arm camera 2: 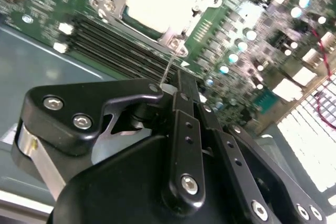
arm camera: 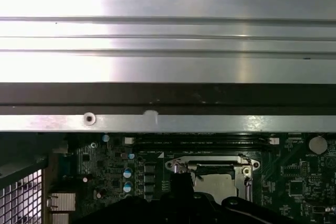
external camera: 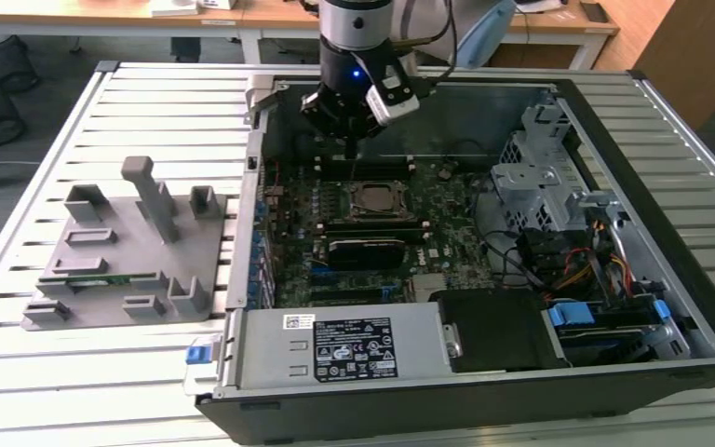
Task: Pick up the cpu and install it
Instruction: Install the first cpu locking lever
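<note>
The cpu (arm camera 2: 155,1) lies flat inside the motherboard socket's metal frame (arm camera 2: 113,1), its silver top glaring bright. It shows again in the first wrist view as a pale square, the cpu (arm camera: 218,182), and in the exterior view mid-board, the cpu (external camera: 375,199). My gripper (external camera: 351,149) hangs above the board just behind the socket, toward the case's back wall. In the second wrist view the gripper (arm camera 2: 184,81) has its black fingers (arm camera 2: 186,124) pressed together with nothing between them, a short way off the socket's corner.
The open computer case (external camera: 581,88) lies on a slatted metal table (external camera: 159,102). A grey fixture (external camera: 146,200) holding a green memory stick (external camera: 97,277) sits at the exterior view's left. Memory slots (arm camera 2: 121,43), a drive cage (external camera: 538,177) and cables (external camera: 581,270) crowd around the socket.
</note>
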Controlling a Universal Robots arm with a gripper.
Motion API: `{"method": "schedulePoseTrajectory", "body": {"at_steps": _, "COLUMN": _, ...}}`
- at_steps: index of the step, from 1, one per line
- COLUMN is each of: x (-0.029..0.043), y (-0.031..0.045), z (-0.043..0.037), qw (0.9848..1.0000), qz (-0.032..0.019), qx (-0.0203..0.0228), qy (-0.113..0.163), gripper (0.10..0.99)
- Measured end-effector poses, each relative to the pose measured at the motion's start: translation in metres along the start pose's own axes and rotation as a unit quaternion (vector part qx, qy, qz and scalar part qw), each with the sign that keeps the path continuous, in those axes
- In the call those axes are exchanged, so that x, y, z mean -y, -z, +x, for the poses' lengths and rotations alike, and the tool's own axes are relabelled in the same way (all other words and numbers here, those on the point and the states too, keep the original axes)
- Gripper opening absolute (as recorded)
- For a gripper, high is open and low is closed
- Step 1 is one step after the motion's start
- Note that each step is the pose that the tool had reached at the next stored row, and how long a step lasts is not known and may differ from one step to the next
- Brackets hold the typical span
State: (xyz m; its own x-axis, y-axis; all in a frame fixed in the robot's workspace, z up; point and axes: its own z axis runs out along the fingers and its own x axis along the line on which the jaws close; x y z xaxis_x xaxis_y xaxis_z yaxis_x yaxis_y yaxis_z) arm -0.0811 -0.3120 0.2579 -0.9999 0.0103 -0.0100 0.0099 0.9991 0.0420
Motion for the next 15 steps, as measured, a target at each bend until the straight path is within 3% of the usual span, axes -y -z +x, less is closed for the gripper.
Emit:
{"method": "schedulePoseTrajectory", "body": {"at_steps": 4, "x": -0.0001, "y": -0.0012, "z": -0.0137, "qw": 1.0000, "qz": -0.0001, "qx": -0.0001, "qy": 0.002, "gripper": 0.106}}
{"method": "schedulePoseTrajectory", "body": {"at_steps": 6, "x": 0.0000, "y": -0.0019, "z": -0.0162, "qw": 1.0000, "qz": -0.0010, "qx": 0.0000, "qy": 0.002, "gripper": 0.106}}
{"method": "schedulePoseTrajectory", "body": {"at_steps": 7, "x": 0.0006, "y": -0.0022, "z": -0.0162, "qw": 1.0000, "qz": -0.0042, "qx": -0.0002, "qy": 0.002, "gripper": 0.106}}
{"method": "schedulePoseTrajectory", "body": {"at_steps": 8, "x": 0.0023, "y": -0.0026, "z": -0.0162, "qw": 0.9999, "qz": -0.0158, "qx": -0.0002, "qy": 0.002, "gripper": 0.106}}
{"method": "schedulePoseTrajectory", "body": {"at_steps": 9, "x": 0.0031, "y": -0.0029, "z": -0.0162, "qw": 0.9998, "qz": -0.0212, "qx": -0.0001, "qy": 0.002, "gripper": 0.106}}
{"method": "schedulePoseTrajectory", "body": {"at_steps": 10, "x": 0.0031, "y": -0.0034, "z": -0.0163, "qw": 0.9997, "qz": -0.0226, "qx": 0.0002, "qy": 0.002, "gripper": 0.106}}
{"method": "schedulePoseTrajectory", "body": {"at_steps": 15, "x": 0.0023, "y": -0.0092, "z": -0.0179, "qw": 0.9998, "qz": -0.0214, "qx": 0.0001, "qy": 0.004, "gripper": 0.106}}
